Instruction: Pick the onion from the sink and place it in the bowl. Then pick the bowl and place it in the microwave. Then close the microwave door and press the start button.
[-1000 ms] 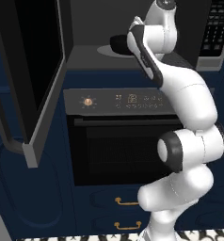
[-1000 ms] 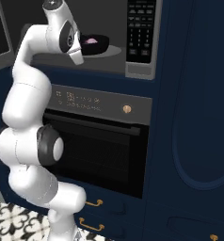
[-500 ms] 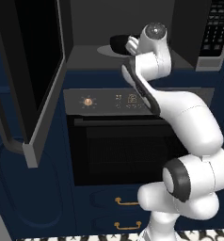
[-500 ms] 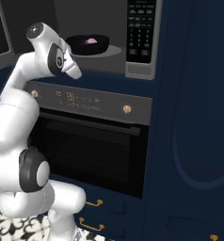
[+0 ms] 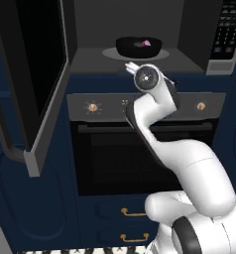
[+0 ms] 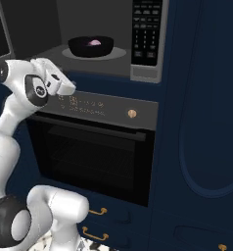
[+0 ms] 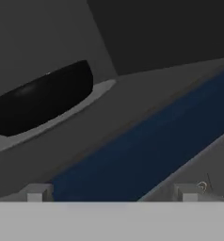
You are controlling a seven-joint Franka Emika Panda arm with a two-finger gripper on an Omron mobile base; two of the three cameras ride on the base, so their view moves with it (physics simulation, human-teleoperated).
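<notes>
The black bowl point(image 5: 138, 47) point(image 6: 91, 46) point(image 7: 43, 100) stands on the round turntable inside the open microwave point(image 5: 140, 20). The pink onion point(image 5: 146, 43) point(image 6: 94, 42) lies in the bowl. My gripper point(image 7: 111, 193) is open with nothing between its fingertips point(image 7: 36, 193). It hangs outside the cavity, just below and in front of the microwave's floor edge, looking up at the bowl. The microwave door point(image 5: 40, 74) is swung wide open to the left. The keypad panel point(image 5: 229, 30) point(image 6: 147, 29) is on the right. The sink is out of view.
The oven point(image 5: 140, 149) point(image 6: 94, 157) with its knob panel sits directly under the microwave, right behind my wrist point(image 5: 148, 77). Dark blue cabinet fronts point(image 6: 201, 122) fill the right side. Drawers with brass handles point(image 5: 132, 213) are below.
My hand has drawn back out of the microwave cavity and dropped to the level of the oven's control panel. The bowl with the onion stays on the turntable.
</notes>
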